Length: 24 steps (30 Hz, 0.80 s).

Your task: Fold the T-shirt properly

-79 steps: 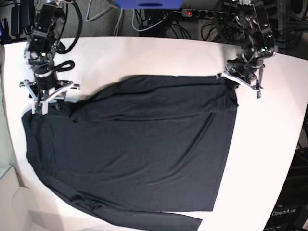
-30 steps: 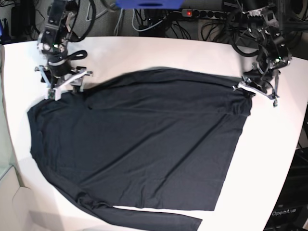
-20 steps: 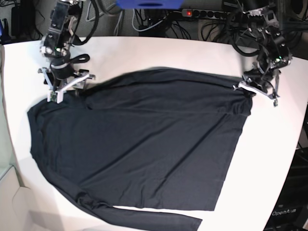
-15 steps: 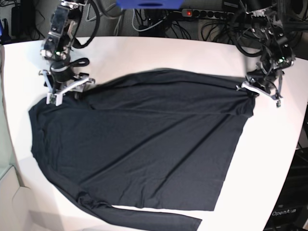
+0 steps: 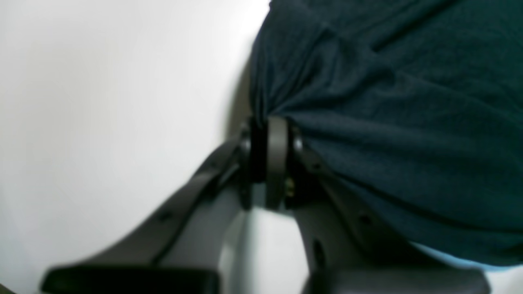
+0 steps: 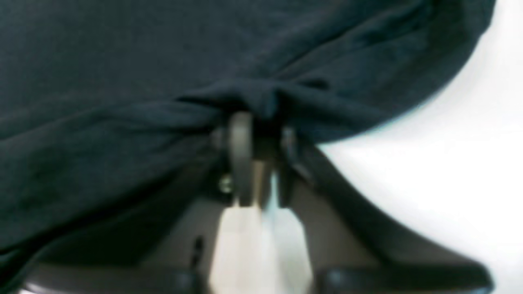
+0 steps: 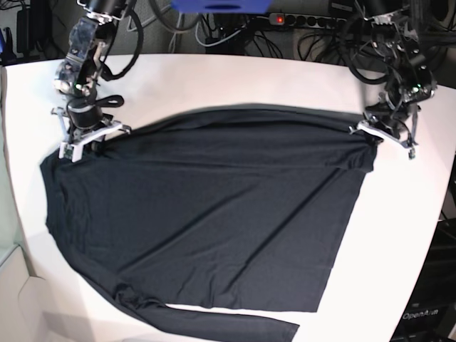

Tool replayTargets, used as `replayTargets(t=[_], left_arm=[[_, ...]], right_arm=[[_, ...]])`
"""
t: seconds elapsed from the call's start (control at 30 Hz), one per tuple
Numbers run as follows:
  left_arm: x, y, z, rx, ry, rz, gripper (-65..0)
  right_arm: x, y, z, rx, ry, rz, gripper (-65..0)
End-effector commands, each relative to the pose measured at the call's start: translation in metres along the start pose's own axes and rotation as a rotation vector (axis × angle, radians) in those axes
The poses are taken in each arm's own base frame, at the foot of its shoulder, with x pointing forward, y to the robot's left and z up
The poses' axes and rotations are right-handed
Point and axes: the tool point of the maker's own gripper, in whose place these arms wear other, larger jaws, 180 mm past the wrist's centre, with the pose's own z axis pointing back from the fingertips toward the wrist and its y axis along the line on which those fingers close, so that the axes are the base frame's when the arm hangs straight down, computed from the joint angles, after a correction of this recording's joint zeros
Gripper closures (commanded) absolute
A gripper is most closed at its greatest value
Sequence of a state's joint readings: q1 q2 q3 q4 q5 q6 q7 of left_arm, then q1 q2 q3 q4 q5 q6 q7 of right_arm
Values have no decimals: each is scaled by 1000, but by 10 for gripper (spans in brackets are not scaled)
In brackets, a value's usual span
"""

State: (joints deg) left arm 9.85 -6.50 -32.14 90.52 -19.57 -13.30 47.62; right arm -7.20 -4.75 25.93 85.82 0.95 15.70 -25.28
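The black T-shirt lies spread across the white table, its far edge held up, with one long sleeve trailing along the front edge. At its far right corner my left gripper is shut on the cloth. The left wrist view shows the left gripper pinching a gathered bunch of the T-shirt. At the far left corner my right gripper is on the shirt's edge. In the right wrist view the right gripper has its jaws nearly together, with the T-shirt puckered into them.
A power strip and tangled cables sit behind the table's back edge. The table's curved right edge runs close to the shirt's right side. A pale surface lies off the front left corner.
My right gripper has moved down at the shirt's top edge and is closing on the cloth. The left arm has moved sideways, still holding its corner.
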Motion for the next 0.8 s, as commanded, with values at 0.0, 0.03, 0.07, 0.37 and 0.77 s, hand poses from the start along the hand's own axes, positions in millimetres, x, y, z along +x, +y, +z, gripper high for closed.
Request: replayTargets(t=[0.0, 0.03, 0.07, 0.37, 0.77], left_arm=[[17, 0, 4, -4, -53, -10, 0], [16, 0, 4, -4, -51, -10, 0], [15, 0, 4, -5, -40, -10, 0], [44, -14, 14, -24, -96, -36, 0], [94, -33, 18, -48, -150, -57, 0]], right_arm=[[5, -3, 1, -6, -5, 16, 0], [5, -2, 1, -4, -5, 17, 0], [5, -2, 1, -3, -7, 18, 0], [51, -2, 19, -19, -131, 55, 0], [84, 10, 23, 6, -207, 101, 0]])
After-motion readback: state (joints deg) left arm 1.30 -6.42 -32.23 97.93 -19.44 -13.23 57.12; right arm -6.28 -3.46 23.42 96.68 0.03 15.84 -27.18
